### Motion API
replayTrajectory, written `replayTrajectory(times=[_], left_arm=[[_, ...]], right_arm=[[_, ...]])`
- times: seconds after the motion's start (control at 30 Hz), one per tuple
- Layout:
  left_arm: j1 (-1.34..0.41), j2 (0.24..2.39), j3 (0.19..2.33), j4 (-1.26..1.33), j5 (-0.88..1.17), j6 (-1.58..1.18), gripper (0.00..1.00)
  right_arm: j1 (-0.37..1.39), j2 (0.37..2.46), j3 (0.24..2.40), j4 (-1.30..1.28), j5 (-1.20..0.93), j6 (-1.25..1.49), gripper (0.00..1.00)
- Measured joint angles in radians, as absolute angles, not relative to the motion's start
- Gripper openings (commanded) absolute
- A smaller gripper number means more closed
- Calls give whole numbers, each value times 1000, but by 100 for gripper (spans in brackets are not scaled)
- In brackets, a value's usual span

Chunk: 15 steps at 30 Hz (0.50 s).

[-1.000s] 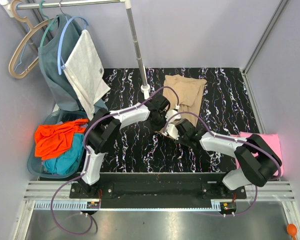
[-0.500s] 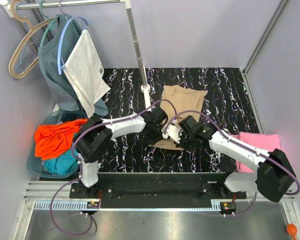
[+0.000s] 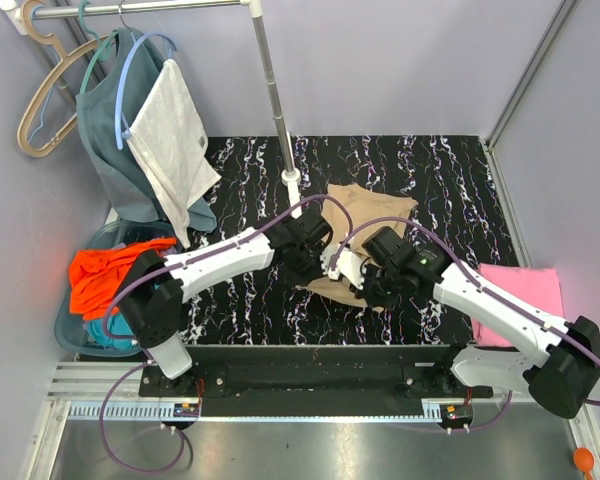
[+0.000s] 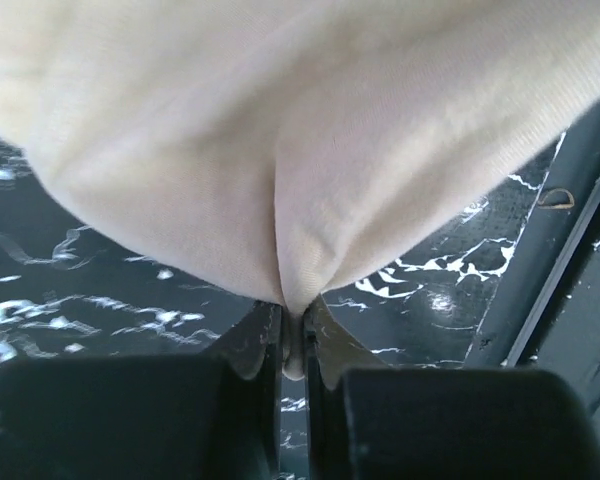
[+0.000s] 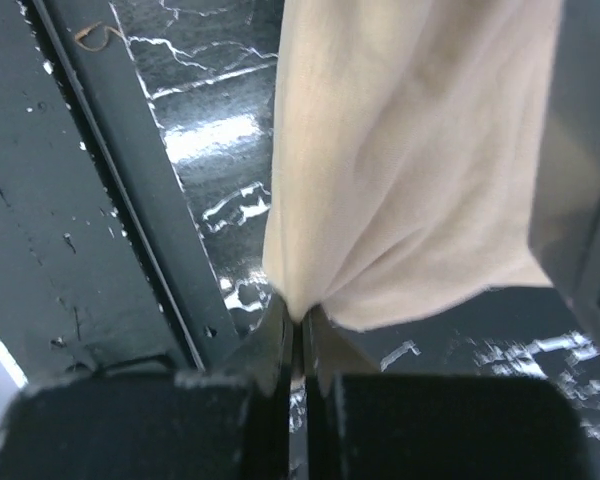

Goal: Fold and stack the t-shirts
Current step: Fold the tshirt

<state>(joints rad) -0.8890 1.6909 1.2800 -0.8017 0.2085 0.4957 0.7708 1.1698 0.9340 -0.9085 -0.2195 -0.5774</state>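
Note:
The tan t-shirt (image 3: 368, 205) lies mid-table, its near edge bunched between the two grippers. My left gripper (image 3: 304, 264) is shut on a pinch of that tan cloth (image 4: 300, 130), which drapes over the fingertips in the left wrist view (image 4: 295, 315). Just to its right, my right gripper (image 3: 362, 284) is shut on another fold of the same shirt (image 5: 410, 150), the cloth rising from the closed jaws (image 5: 300, 320). The pink t-shirt (image 3: 520, 298) lies folded at the right edge. The orange t-shirt (image 3: 108, 276) tops a basket (image 3: 72, 338) at left, with teal cloth (image 3: 98, 320) under it.
A rack pole's foot (image 3: 291, 180) stands on the table just left of the tan shirt. Hangers with a grey-blue garment (image 3: 105, 130) and a white cloth (image 3: 170, 135) hang at back left. The black front rail (image 3: 310, 365) runs along the near edge.
Both grippers have come toward the near edge, dragging the tan shirt's near part with them. The right gripper has stayed shut on the cloth. Both arms have risen.

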Motion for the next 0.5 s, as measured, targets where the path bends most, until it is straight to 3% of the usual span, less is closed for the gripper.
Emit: replayTrajectory(times=[0.5], left_arm=[[-793, 1715, 1556, -810, 135, 522, 0]], right_arm=[[759, 1148, 1009, -857, -43, -589, 0]])
